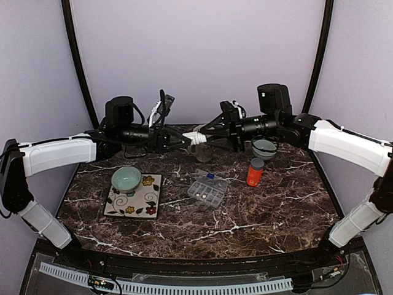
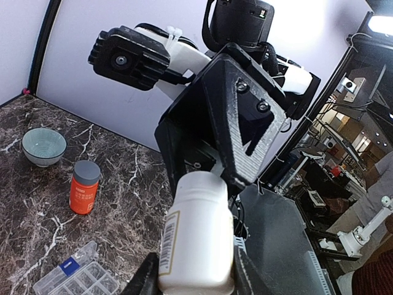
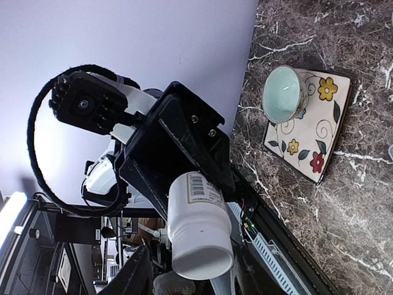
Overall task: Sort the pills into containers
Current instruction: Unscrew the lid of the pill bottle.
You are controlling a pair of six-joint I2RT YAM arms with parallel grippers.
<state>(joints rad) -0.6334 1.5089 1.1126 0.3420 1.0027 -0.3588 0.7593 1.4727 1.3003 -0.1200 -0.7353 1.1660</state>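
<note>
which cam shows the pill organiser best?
Top external: the whole organiser lies in view on the table, its compartments seen from above. Left wrist catches it only at the bottom-left corner, partly cut off by the frame edge. Right wrist does not show it.

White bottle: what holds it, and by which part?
The left gripper grips the white bottle around its labelled body; the right gripper flanks its other end, contact unclear.

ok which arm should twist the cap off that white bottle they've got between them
right, probably. the left gripper clamps the labelled body of the white bottle in mid air, while the right gripper has its fingers either side of what looks like the cap end, so right can twist while left steadies.
</note>
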